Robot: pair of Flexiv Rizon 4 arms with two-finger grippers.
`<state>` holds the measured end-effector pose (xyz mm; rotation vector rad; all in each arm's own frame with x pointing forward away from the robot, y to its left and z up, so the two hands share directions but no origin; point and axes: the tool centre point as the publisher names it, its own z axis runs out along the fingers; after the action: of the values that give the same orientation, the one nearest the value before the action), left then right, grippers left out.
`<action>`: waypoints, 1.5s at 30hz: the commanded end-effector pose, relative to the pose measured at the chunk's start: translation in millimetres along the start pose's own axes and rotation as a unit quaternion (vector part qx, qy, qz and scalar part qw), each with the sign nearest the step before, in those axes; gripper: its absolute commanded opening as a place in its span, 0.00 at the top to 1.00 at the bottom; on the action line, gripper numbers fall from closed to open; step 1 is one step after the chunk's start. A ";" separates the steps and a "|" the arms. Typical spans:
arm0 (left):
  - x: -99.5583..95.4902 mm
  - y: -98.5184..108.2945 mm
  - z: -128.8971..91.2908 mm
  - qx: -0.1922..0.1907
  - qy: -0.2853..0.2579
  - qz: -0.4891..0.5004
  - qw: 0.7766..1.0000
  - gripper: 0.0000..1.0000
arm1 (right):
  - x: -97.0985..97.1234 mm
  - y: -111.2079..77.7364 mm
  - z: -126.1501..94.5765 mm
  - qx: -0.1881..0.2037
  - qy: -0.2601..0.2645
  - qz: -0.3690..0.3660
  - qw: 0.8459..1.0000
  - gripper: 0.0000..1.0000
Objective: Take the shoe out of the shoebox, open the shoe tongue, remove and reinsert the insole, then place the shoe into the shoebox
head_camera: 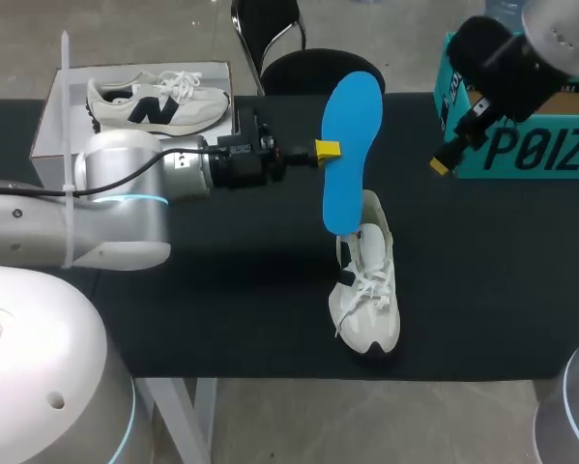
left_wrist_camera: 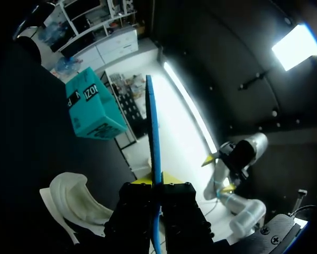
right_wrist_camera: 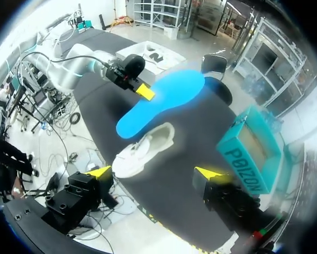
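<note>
reinsertion looks like the step in hand: the blue insole [head_camera: 352, 145] is out of the shoe and held in the left jaws, which are closed on its side edge about halfway along (the left wrist view shows both yellow tips pressed to either face of it). it is held nearly level, with its near end over the opening of the white sneaker [head_camera: 368, 300], which lies on the black table [head_camera: 221, 290] with its toe toward the near edge. whether insole and shoe touch i cannot tell.

the right jaws stand wide open with nothing in them, raised near the teal box [head_camera: 531, 145], well apart from the shoe.

my judgement is that the next move calls for tipping the insole toe-first into the opening and sliding it forward. the sneaker is loose on the table and could skid, so the free right arm may need to steady it.

the white shoebox [head_camera: 52, 116] at the far left of the table holds a second sneaker [head_camera: 159, 101], white with dark markings. what the teal box holds cannot be seen.
</note>
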<state>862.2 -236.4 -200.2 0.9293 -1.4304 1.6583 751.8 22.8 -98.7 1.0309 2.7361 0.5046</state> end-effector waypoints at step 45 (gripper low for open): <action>25.9 16.7 -14.7 0.046 0.015 0.527 0.849 1.00 | 7.8 9.0 -11.6 0.027 0.028 -0.009 0.999 0.00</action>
<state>844.5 -226.0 -192.1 0.6557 -1.6593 1.9373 747.0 30.6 -84.2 1.0177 2.8195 0.4688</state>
